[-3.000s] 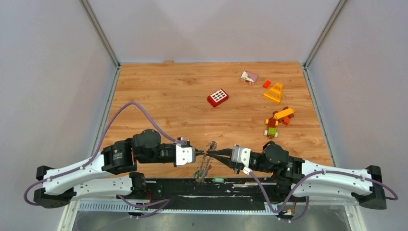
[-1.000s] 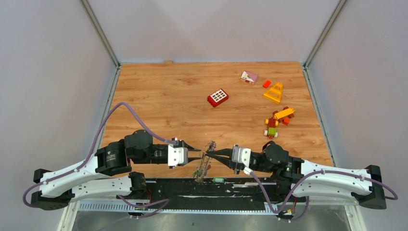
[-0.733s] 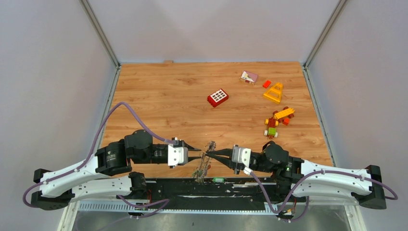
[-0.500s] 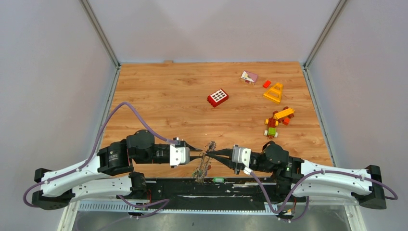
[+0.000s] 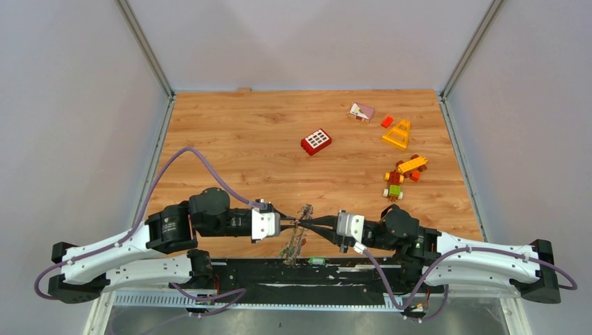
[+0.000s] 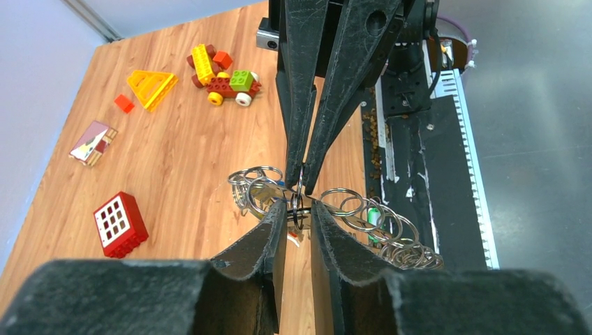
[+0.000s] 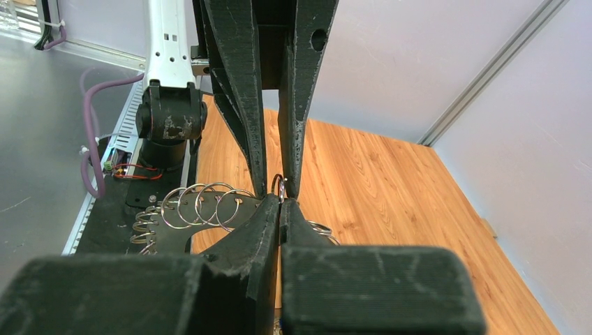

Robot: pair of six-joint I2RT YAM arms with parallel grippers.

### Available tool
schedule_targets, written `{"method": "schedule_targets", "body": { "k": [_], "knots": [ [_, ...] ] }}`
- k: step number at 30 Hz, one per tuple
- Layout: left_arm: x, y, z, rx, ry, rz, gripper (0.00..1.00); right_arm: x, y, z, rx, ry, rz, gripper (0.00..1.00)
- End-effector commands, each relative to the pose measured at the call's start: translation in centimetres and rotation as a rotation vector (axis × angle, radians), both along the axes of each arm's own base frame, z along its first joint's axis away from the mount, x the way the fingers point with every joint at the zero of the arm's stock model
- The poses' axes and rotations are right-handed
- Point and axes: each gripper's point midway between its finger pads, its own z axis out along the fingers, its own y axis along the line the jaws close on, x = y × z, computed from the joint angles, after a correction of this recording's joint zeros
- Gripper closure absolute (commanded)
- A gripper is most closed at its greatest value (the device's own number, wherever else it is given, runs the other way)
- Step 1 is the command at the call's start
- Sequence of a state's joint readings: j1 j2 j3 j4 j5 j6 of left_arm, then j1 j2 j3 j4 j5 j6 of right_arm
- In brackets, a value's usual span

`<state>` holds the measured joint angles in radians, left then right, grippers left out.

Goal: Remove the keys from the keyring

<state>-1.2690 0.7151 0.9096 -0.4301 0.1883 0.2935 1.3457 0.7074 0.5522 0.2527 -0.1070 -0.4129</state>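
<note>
The job is at the step where one key has to be worked off, and none look free yet; no loose key shows on the worktop [image 5: 230,139]; the keyring [image 6: 255,185] is up in the air between the two arms, just above the near edge of the worktop, and the keys [image 5: 290,248] hang down from it in a messy silver bunch; the right claw [image 7: 280,202] is squeezed tight on a thin loop of the keyring and holds the whole bunch up; the left claw [image 6: 299,209] faces it, tip to tip, with its two fingers only a little way apart and a loop sitting in the gap between them; it does not pinch that loop, though the loop is so thin that I cannot tell if one finger touches it; the red brick [image 5: 316,142] and the yellow triangle [image 5: 396,134] lie far back on the worktop, well apart from the arms, and the little toy car lies at the right, just behind the right arm; I think the next move is for the left claw to close on its loop; then the two claws need to pull or twist gently so the loop slides round and comes off; the right claw must hold firm, or the whole bunch could slip and drop.
</note>
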Motion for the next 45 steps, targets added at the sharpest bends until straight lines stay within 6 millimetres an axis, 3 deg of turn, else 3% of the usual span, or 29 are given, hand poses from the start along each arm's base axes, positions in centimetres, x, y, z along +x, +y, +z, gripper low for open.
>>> {"method": "schedule_targets", "body": {
  "k": [1,10,28,45],
  "knots": [
    [0.2,-0.1,0.4,-0.011,-0.013,0.004,0.75,-0.5,-0.6,4.0,0.143,-0.033,0.015,1.00],
    [0.3,0.2,0.3,-0.003,-0.017,0.016,0.75,-0.5,-0.8,4.1,0.149,-0.034,0.013,1.00],
    [0.5,0.2,0.2,0.002,-0.023,0.023,0.97,-0.6,-0.9,4.4,0.159,-0.039,0.017,1.00],
    [0.8,0.3,0.1,0.009,-0.025,0.038,0.97,-0.7,-1.4,5.4,0.224,-0.066,0.019,1.00]
  ]
}}
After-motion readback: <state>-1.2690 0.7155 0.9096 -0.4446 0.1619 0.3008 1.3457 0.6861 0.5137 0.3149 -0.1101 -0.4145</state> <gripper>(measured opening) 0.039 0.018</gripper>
